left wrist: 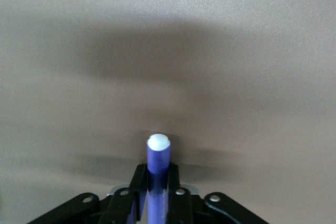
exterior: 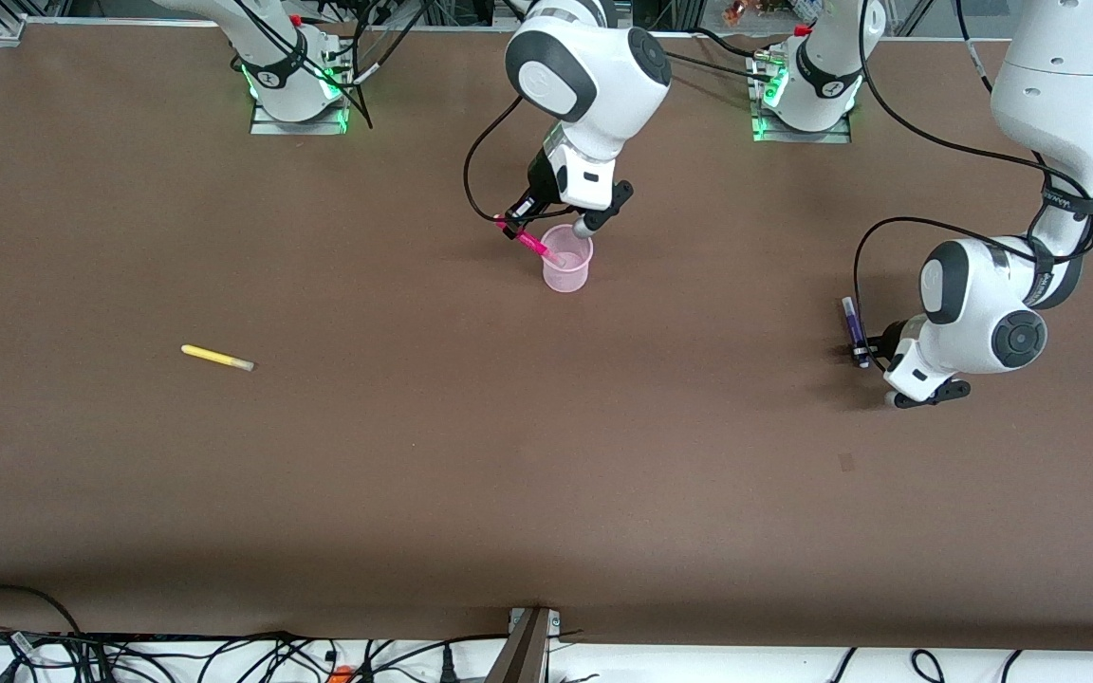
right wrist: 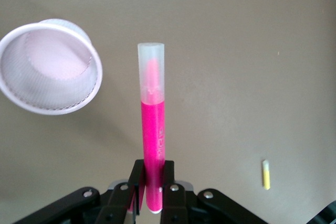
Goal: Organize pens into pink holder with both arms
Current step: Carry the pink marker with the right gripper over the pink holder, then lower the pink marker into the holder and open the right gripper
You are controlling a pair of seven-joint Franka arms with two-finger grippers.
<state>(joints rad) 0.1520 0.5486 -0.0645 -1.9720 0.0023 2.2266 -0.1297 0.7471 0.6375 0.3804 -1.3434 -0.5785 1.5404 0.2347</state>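
Observation:
The pink holder [exterior: 566,260] stands upright mid-table; in the right wrist view it shows as an open-mouthed cup [right wrist: 50,66]. My right gripper [exterior: 511,226] is shut on the magenta-pink pen [exterior: 534,245] and holds it tilted, its pale tip at the holder's rim; the pen [right wrist: 151,140] shows beside the cup in the right wrist view. My left gripper [exterior: 861,353] is closing on the purple pen [exterior: 854,325] low over the table at the left arm's end; the pen [left wrist: 157,166] shows between the jaws. The yellow pen [exterior: 216,358] lies flat toward the right arm's end. The green pen is out of view.
The brown table [exterior: 546,455] spreads wide around the holder. Both arm bases [exterior: 298,76] stand along the table's edge farthest from the front camera. Cables lie off the table's near edge. The yellow pen also shows small in the right wrist view [right wrist: 266,174].

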